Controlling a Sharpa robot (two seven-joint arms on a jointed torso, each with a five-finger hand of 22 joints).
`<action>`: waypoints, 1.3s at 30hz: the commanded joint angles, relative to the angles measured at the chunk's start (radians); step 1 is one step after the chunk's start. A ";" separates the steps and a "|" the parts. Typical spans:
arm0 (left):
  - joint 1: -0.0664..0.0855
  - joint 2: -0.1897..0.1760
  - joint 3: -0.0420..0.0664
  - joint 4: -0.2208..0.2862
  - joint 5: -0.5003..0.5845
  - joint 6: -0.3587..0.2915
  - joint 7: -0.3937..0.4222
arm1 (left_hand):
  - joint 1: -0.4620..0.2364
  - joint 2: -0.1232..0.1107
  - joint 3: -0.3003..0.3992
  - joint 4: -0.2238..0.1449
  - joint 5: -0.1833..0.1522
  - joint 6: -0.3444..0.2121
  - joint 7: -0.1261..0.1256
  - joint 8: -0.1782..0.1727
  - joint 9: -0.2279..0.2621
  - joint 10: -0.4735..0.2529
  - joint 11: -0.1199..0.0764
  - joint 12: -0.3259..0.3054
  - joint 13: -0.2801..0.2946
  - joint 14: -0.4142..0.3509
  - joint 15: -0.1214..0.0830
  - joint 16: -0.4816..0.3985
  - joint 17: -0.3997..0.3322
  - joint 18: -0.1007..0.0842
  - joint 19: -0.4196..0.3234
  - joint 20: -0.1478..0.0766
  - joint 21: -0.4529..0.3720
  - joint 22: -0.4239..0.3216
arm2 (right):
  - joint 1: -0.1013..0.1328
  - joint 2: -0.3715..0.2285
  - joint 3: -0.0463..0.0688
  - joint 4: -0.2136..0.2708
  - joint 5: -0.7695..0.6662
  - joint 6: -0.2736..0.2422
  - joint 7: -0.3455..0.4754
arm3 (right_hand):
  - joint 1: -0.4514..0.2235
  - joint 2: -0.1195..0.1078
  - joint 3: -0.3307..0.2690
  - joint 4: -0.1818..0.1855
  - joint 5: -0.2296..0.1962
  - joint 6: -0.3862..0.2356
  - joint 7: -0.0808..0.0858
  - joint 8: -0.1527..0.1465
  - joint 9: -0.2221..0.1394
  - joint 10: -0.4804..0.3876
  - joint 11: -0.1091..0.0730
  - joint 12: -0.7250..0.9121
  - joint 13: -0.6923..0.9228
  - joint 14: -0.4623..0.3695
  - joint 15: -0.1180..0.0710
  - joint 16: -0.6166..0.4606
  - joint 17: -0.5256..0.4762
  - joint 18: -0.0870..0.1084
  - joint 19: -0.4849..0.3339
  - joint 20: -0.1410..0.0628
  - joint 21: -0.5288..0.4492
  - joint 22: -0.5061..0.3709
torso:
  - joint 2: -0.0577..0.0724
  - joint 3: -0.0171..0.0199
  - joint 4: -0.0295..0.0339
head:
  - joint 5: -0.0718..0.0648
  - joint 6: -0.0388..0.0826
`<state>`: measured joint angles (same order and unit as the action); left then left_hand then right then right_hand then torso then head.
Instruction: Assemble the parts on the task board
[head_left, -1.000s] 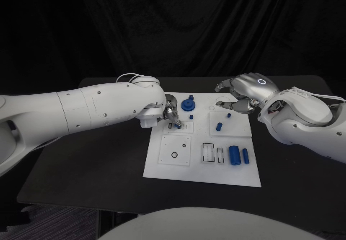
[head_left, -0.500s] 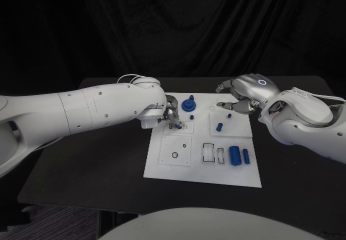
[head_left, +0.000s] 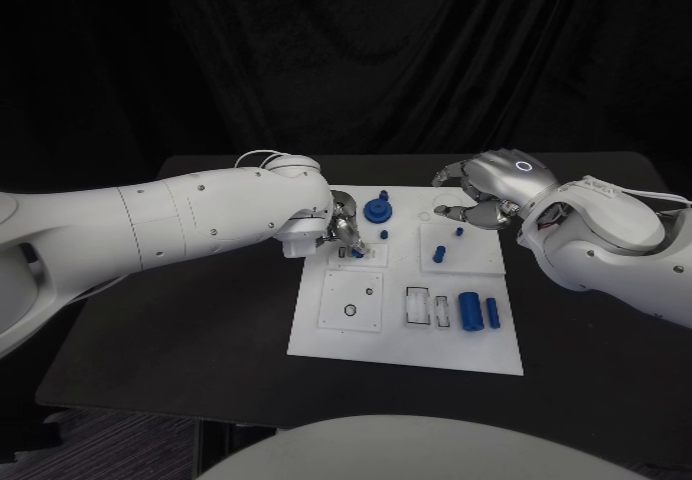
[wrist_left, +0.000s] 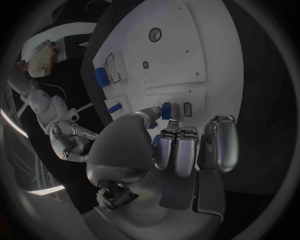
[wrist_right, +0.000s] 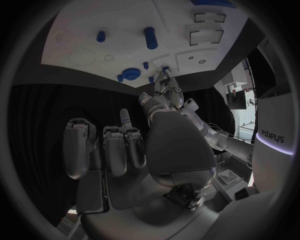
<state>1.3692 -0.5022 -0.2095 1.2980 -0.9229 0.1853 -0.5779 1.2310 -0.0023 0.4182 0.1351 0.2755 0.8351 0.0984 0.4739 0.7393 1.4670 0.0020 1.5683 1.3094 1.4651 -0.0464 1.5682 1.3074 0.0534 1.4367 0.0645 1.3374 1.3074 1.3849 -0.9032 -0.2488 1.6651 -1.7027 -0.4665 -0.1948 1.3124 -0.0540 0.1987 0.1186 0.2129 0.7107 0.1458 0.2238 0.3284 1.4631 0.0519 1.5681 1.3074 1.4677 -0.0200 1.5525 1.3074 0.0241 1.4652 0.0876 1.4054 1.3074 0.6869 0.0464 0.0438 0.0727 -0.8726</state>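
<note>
At the task board (head_left: 346, 335), far edge, the left hand (head_left: 340, 226) pinches a small blue part (wrist_left: 166, 110) right over its slot, so insertion looks under way; next comes letting go of the part. Beside the far corner, the right hand (head_left: 483, 195) hovers, fingers curled, holding nothing.

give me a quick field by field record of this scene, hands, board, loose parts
surface: black table
task board: white plate in the middle of the table
left robot hand: at the board's far left part, fingertips pinching a small blue part at a slot
right robot hand: hovers over the board's far right corner, fingers curled, holding nothing
round blue part: stands at the far edge
large blue cylinder: lies near the right edge
thin blue cylinder: lies beside it
</note>
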 joint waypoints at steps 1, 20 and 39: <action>-0.009 0.004 -0.003 0.000 0.001 0.011 0.014 | -0.017 0.001 -0.022 0.011 -0.021 0.031 -0.033 -0.010 -0.005 0.104 -0.007 0.003 0.261 0.106 -0.009 0.003 0.263 0.008 -0.001 -0.008 -0.005 0.158 | -0.003 0.000 0.001 0.000 -0.006 0.012 -0.023 | 0.005 0.002 -0.001 0.007 0.006 0.010 0.000 0.005 -0.001 0.108 0.007 0.003 0.263 0.091 0.008 -0.005 0.222 0.019 0.029 0.007 -0.002 0.205 | 0.000 0.0000 -0.0001 | 0.001 0.000; -0.012 0.002 -0.003 -0.004 0.001 0.025 0.005 | -0.139 0.021 -0.174 0.109 -0.113 0.054 -0.025 -0.050 -0.024 0.104 0.000 0.003 0.261 0.106 -0.003 0.003 0.263 0.009 -0.002 -0.003 -0.020 0.161 | -0.006 0.001 0.001 -0.001 -0.006 0.032 -0.029 | 0.006 0.003 -0.001 0.008 0.007 0.018 -0.001 0.008 -0.002 0.108 0.005 0.003 0.263 0.090 0.007 -0.005 0.220 0.019 0.029 0.007 -0.004 0.205 | 0.000 0.0000 0.0002 | 0.003 0.000; -0.013 -0.008 -0.003 0.003 0.001 -0.001 -0.001 | -0.175 0.027 -0.230 0.143 -0.134 0.063 -0.026 -0.050 -0.013 0.104 0.000 0.003 0.261 0.106 -0.003 0.003 0.263 0.008 0.003 -0.002 -0.018 0.165 | -0.007 -0.001 0.001 0.000 -0.006 0.039 -0.032 | 0.008 0.004 0.000 0.007 0.010 0.022 -0.002 0.009 -0.003 0.108 0.004 0.003 0.263 0.089 0.006 -0.007 0.217 0.020 0.027 0.007 -0.008 0.203 | 0.000 0.0002 0.0003 | 0.005 0.000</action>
<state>1.3604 -0.5085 -0.2103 1.2969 -0.9256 0.1912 -0.5802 1.0669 0.0235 0.1922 0.2772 0.1458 0.8932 0.0720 0.4260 0.7258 1.4669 0.0022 1.5683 1.3093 1.4652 -0.0464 1.5682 1.3074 0.0534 1.4368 0.0646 1.3161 1.3074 1.3802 -0.9033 -0.2488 1.6638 -1.7027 -0.4331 -0.2074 1.3123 -0.0541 0.1987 0.1186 0.2164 0.7249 0.1459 0.2276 0.3267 1.4630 0.0518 1.5681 1.3078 1.4677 -0.0200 1.5488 1.3074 0.0241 1.4652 0.0876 1.4006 1.3073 0.6869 0.0465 0.0439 0.0776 -0.8726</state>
